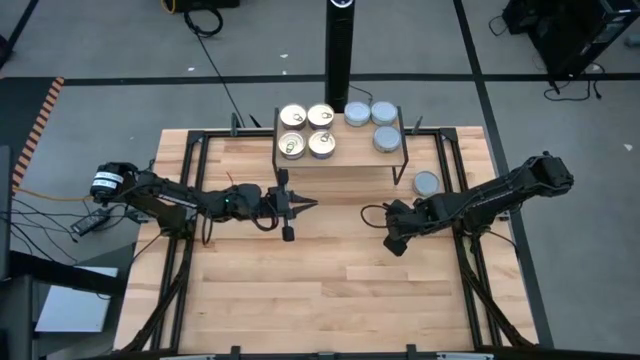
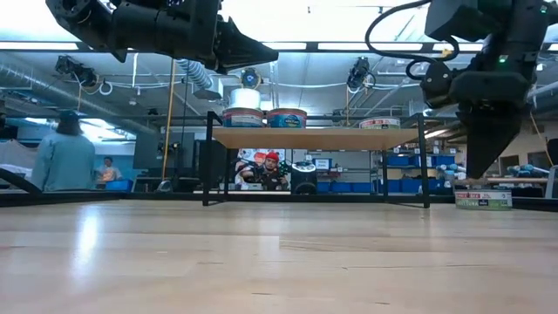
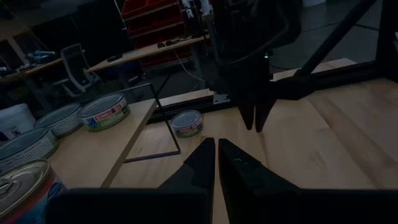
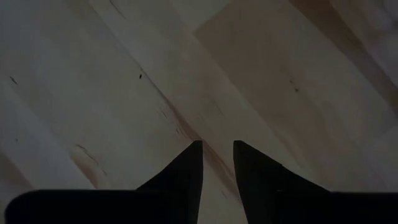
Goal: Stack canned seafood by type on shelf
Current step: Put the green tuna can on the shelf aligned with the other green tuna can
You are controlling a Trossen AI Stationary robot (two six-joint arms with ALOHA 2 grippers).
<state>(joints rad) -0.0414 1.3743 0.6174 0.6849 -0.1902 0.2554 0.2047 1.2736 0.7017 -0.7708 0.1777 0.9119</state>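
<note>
Now shelf (image 1: 340, 160) holds four gold tins (image 1: 307, 131), three grey (image 1: 372, 122), sorted by type; one tin (image 1: 426, 183) beside shelf on tabletop (image 1: 330, 290). Left pincer (image 1: 312, 205) closed, right pincer (image 1: 391, 243) slightly apart, both empty, before shelf.

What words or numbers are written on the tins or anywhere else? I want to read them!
None can be read.
Tins on the shelf: the green-label tin has printing on its side, too blurred to read.
Tin on the table: label too small to read.
White sticker on the left arm: dark marks, too small to read.
</note>
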